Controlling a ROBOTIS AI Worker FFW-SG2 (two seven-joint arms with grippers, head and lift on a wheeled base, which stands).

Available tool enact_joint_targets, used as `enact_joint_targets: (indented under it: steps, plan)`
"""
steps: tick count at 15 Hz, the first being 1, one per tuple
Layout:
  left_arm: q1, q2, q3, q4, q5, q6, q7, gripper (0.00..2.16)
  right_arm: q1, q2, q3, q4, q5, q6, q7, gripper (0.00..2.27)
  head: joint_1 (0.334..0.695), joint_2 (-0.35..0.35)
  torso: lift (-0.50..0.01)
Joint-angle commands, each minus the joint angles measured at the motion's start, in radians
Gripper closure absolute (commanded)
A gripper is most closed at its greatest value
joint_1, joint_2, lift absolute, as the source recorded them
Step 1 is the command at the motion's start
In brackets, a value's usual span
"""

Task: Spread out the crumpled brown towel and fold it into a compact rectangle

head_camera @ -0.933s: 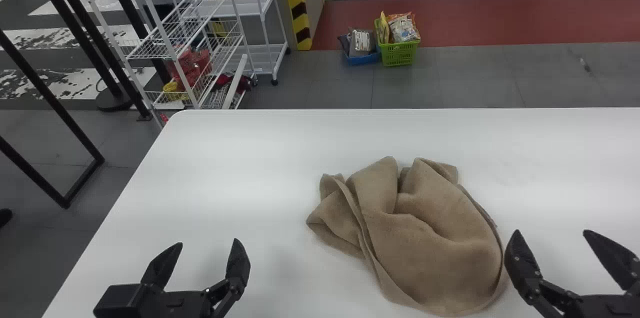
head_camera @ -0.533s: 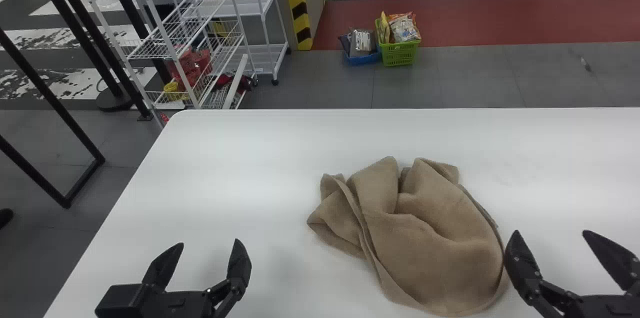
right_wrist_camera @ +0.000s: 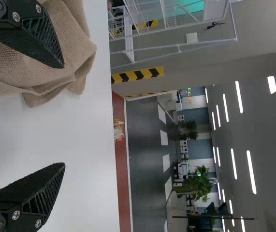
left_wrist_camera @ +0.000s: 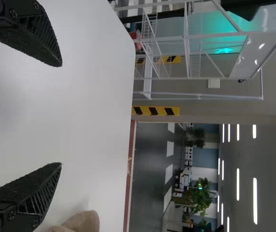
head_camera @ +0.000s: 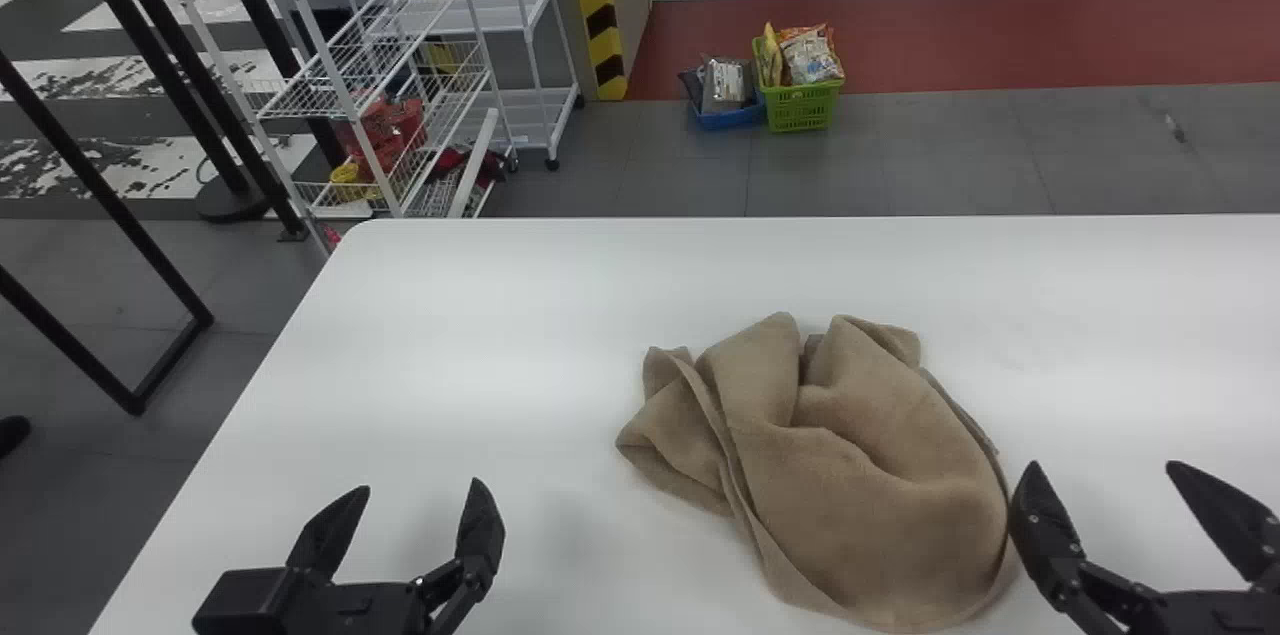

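Brown towel [head_camera: 860, 475] lies crumpled between the two grippers, near the right gripper [head_camera: 1104, 465] and well apart from the left gripper [head_camera: 418, 486]. Both sets of jaws stand wide open with nothing between them. The right gripper's left finger [head_camera: 1042, 520] is right beside the cloth's right edge; whether it touches cannot be told. The left gripper hangs over bare white table [head_camera: 480, 315] at the near left.

Outward from there, the cloth bunches into ridges at its far side, with a long hem slanting down its left part and a second layer peeping out along the right. Spreading seems the step to come, and folding has not begun.

The likeliest trouble is a pinch through several layers where the edges overlap, which would drag the bundle along instead of opening it. Closing the right jaws from above the smooth bulge could miss the hem altogether. If that finger swept left while low, it might push the cloth into a tighter heap. Pulling with one arm alone could slide everything, and a corner left tucked under would spoil the rectangle.
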Motion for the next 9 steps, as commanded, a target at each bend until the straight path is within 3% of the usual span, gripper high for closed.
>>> enact_joint_targets:
  steps: [1,9]
  plan:
    - [0.0,0.0,0.0,0.0,0.0,0.0,0.0,0.08,0.0,0.0,0.0,0.001,0.0,0.0,0.001,0.08,0.695,0.204,-0.127]
    - [0.0,-0.001,0.0,0.003,0.0,0.0,0.0,0.08,-0.001,0.002,0.0,0.004,0.0,0.0,0.001,0.08,0.695,0.204,-0.127]
